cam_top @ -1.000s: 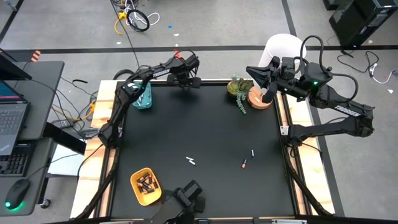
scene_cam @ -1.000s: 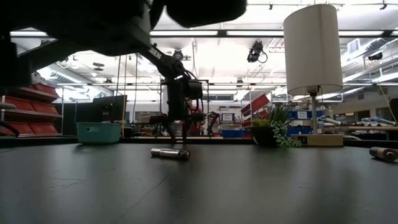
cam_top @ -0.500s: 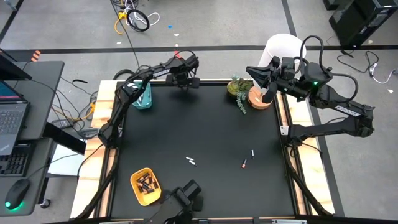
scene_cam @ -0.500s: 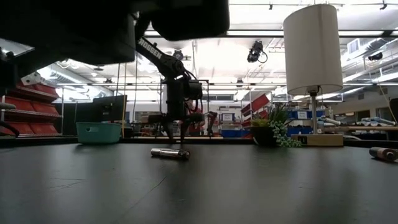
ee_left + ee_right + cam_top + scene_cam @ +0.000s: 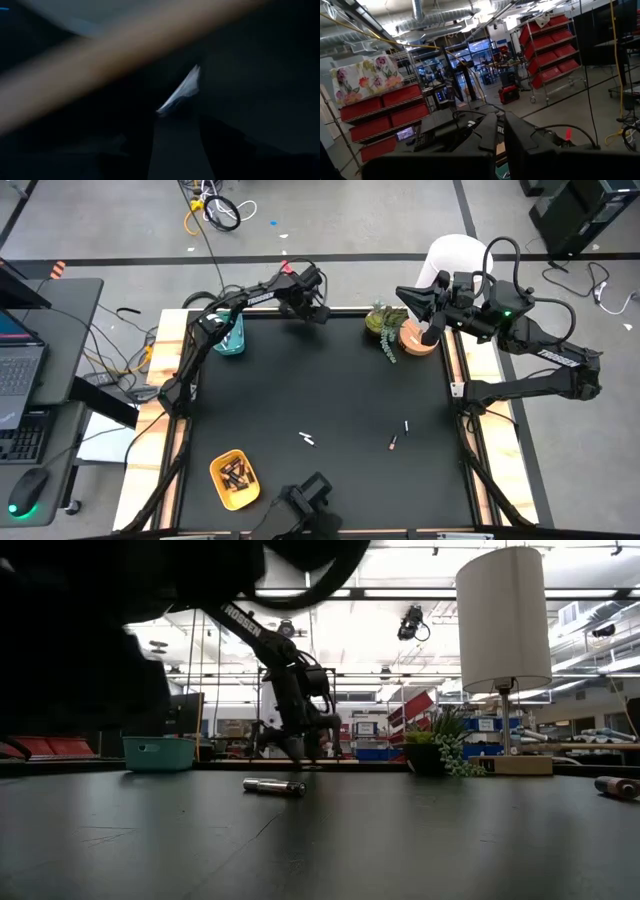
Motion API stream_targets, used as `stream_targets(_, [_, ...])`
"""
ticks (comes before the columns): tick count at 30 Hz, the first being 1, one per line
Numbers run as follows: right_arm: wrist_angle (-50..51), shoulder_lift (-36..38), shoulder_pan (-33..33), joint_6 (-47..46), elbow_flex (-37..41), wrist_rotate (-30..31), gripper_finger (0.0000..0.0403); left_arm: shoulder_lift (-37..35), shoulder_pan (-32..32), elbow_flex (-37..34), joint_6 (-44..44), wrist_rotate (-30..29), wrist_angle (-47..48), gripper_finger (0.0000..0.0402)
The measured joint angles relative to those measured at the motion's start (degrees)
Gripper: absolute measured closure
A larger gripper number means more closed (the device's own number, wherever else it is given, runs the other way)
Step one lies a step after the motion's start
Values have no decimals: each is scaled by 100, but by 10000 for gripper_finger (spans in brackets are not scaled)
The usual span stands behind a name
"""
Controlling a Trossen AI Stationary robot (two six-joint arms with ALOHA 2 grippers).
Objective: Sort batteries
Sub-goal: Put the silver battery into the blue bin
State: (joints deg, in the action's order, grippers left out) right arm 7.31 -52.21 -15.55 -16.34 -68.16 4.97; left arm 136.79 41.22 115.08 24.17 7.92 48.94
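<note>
I saw a black table (image 5: 330, 390), loose batteries (image 5: 307, 439) right of the yellow tray (image 5: 234, 479), red shelving behind. The left gripper (image 5: 318, 311), far beyond the tray, I couldn't tell; the right gripper (image 5: 408, 297) was clenched empty.

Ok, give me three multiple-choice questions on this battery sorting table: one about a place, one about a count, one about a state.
1. Where does the yellow oval tray sit in the high view?
A. near the picture's bottom left of the black mat
B. beside the potted plant
C. under the white lamp shade

2. How many loose batteries lie on the open black mat?
A. none
B. four
C. seven

3. What is the right hand doing?
A. gripping a battery
B. shut, holding nothing, by the small green potted plant
C. wide open over the teal rectangular tray

Answers: 1 A, the tray lies low and left on the mat. 2 B, two pale batteries and two dark ones show there. 3 B, its fingers meet with nothing between them.
</note>
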Motion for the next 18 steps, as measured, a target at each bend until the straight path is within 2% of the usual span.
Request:
stream_targets(1, [0,0,-4,3,0,0,380,0,-44,3,-197,378,104,229])
stream_targets(5, [0,-2,-73,28,0,0,380,-18,-269,4,-564,1265,721,230])
stream_targets(7, [1,-3,-81,36,0,4,380,-24,-319,116,-612,1236,1064,230])
stream_targets(11, [-1,-14,-74,42,0,2,380,-46,-372,360,-583,659,1118,230])
stream_targets(18, [29,-20,-76,2,0,4,380,-46,-674,923,-322,598,695,230])
